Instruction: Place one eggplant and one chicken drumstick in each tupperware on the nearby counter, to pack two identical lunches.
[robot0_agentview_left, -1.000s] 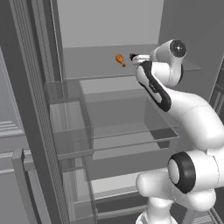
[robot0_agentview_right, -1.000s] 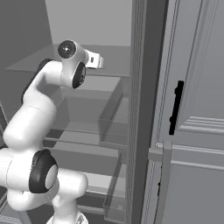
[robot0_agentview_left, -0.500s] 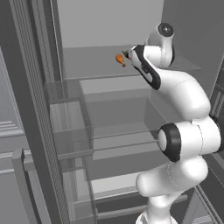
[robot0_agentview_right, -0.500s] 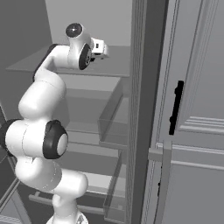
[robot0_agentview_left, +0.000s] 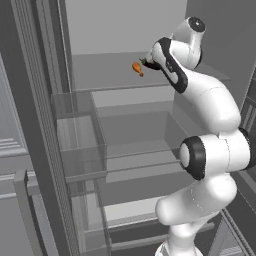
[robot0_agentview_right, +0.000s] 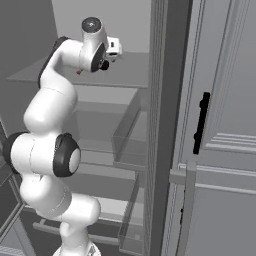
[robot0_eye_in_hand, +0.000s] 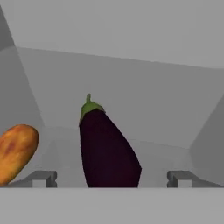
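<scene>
A dark purple eggplant (robot0_eye_in_hand: 107, 148) with a green cap lies on the top shelf (robot0_agentview_left: 115, 77) of the open fridge, straight ahead between my open fingertips (robot0_eye_in_hand: 41, 178). My gripper (robot0_eye_in_hand: 111, 178) is open around the eggplant's near end; contact is not clear. An orange-brown chicken drumstick (robot0_eye_in_hand: 15, 153) lies just to its left. From the left base the drumstick (robot0_agentview_left: 137, 68) sits on that shelf right by my gripper (robot0_agentview_left: 146, 62). The tupperware and the counter are out of view.
Glass shelves and clear bins (robot0_agentview_left: 80, 135) fill the fridge below the top shelf. The fridge's side wall (robot0_agentview_left: 35, 125) stands on the left. A grey panelled door with a black handle (robot0_agentview_right: 201, 122) stands on the right, beside the fridge frame (robot0_agentview_right: 160, 125).
The arm has stretched up and further into the fridge, carrying the hand a little left along the top shelf until it is beside the drumstick.
</scene>
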